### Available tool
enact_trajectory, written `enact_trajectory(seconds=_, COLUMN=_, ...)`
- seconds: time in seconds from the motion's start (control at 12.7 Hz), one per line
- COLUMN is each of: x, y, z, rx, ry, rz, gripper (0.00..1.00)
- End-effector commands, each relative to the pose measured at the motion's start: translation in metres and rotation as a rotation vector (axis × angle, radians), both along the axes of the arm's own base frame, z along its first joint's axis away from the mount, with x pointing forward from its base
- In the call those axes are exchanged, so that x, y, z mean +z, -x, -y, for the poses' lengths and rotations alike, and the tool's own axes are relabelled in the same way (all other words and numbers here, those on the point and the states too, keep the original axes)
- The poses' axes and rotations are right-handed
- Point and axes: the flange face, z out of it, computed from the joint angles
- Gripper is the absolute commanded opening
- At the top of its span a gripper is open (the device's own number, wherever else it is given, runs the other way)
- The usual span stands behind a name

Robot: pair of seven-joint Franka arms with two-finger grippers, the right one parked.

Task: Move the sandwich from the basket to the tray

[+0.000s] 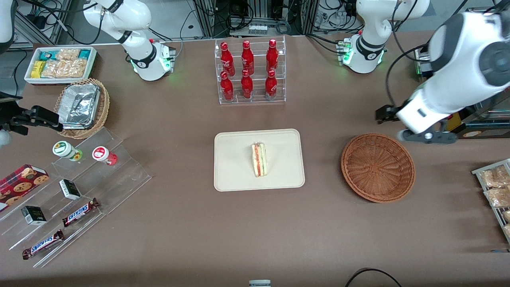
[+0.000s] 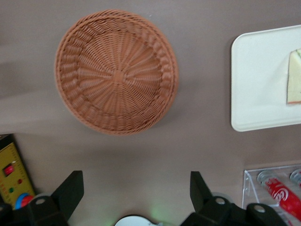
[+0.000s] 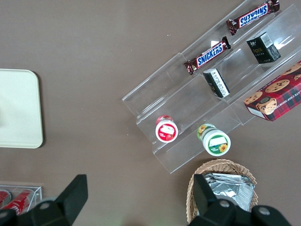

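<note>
Tool point(image 2: 136, 200) spread above woven basket point(image 1: 377, 167); sandwich point(image 1: 259, 160) (triangular) on smooth tray point(image 1: 235, 175).

The sandwich point(image 1: 259, 160) lies on the tray point(image 1: 235, 175). At the tray's three o'clock sits the basket point(image 1: 377, 167); the open hand point(image 2: 136, 194) hangs above the tabletop point(image 1: 255, 231), at the basket's one o'clock.

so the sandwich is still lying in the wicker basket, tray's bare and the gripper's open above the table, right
Not quite. The sandwich lies on the tray; the basket holds nothing, as the front view shows. The rest stands: the gripper is above the table beside the basket, jaws open and holding nothing.
</note>
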Motion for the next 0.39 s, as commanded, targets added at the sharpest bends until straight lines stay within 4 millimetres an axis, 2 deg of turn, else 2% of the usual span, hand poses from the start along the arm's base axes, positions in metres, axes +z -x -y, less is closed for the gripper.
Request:
enact_trajectory(seconds=0.0, x=0.032, y=0.021, z=-0.016, rx=-0.006, ry=0.000, rz=-0.009, gripper=1.00)
enact_trajectory(seconds=0.16, x=0.047, y=0.032, z=-0.021, rx=-0.015, ry=-0.008, rz=-0.034, gripper=1.00)
enact_trajectory(seconds=0.24, x=0.056, y=0.035, z=-0.029, rx=-0.031, ry=-0.001, rz=-0.033, gripper=1.00)
enact_trajectory(seconds=0.31, x=0.065, y=0.034, z=-0.045, rx=-0.024, ry=0.007, rz=-0.035, gripper=1.00)
